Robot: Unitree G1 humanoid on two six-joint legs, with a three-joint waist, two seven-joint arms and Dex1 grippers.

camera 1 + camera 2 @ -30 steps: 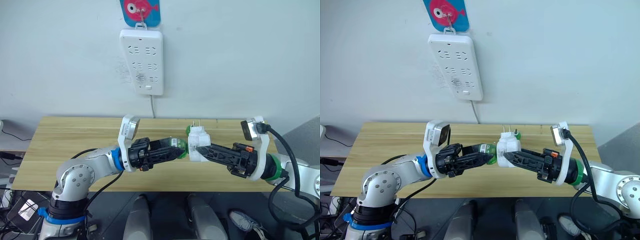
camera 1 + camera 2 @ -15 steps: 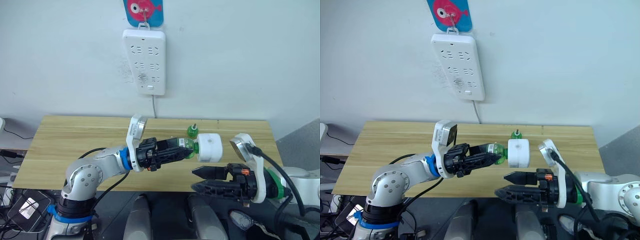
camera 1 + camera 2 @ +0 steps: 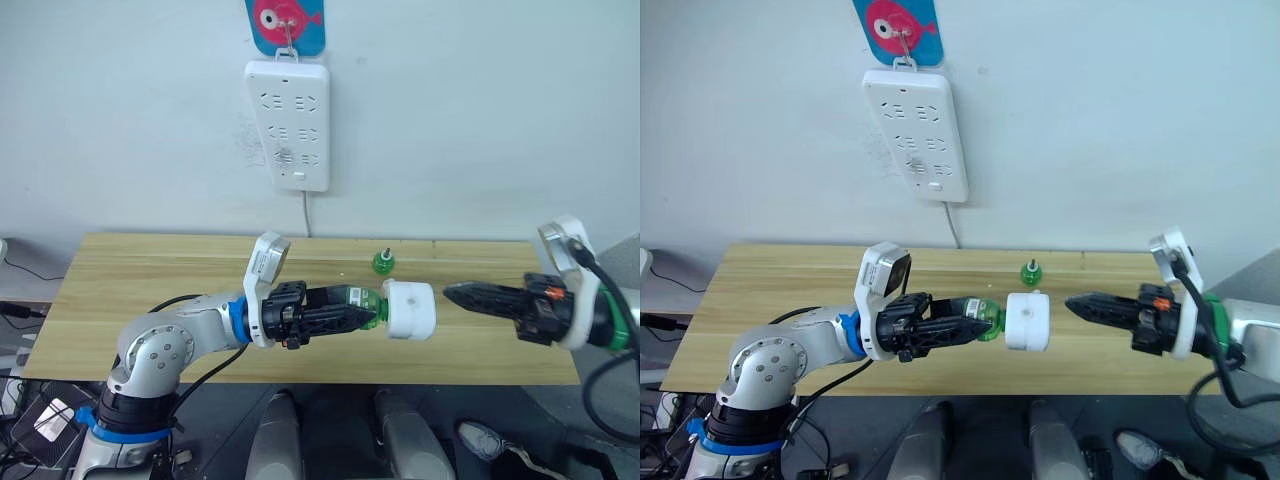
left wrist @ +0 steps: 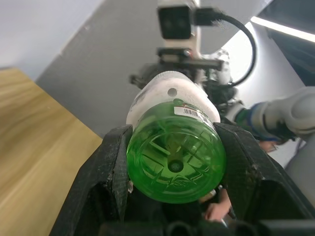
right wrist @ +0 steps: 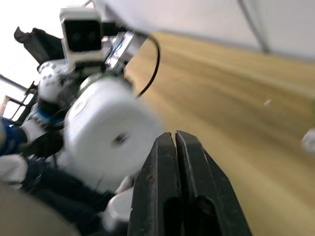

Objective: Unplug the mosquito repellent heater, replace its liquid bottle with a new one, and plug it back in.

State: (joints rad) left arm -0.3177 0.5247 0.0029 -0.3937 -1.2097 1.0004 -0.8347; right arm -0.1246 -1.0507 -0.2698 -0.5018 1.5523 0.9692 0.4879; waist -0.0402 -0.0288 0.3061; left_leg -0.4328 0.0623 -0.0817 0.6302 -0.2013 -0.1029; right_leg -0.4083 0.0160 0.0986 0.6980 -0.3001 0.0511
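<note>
My left gripper is shut on a green liquid bottle, held level above the table's front edge. In the left wrist view the bottle's base sits between both black fingers. The white mosquito repellent heater sits on the bottle's far end, pointing right. My right gripper is shut with nothing in it, its tips a short gap to the right of the heater and aimed at it. The right wrist view shows the heater just beyond the closed fingertips.
A second small green bottle stands upright on the wooden table, behind the heater. The white power strip hangs on the wall above the table, with its cord running down behind it.
My right gripper let go of the heater, dropped low, then rose to the heater's right and shut. The heater stayed on the bottle in my left gripper.
</note>
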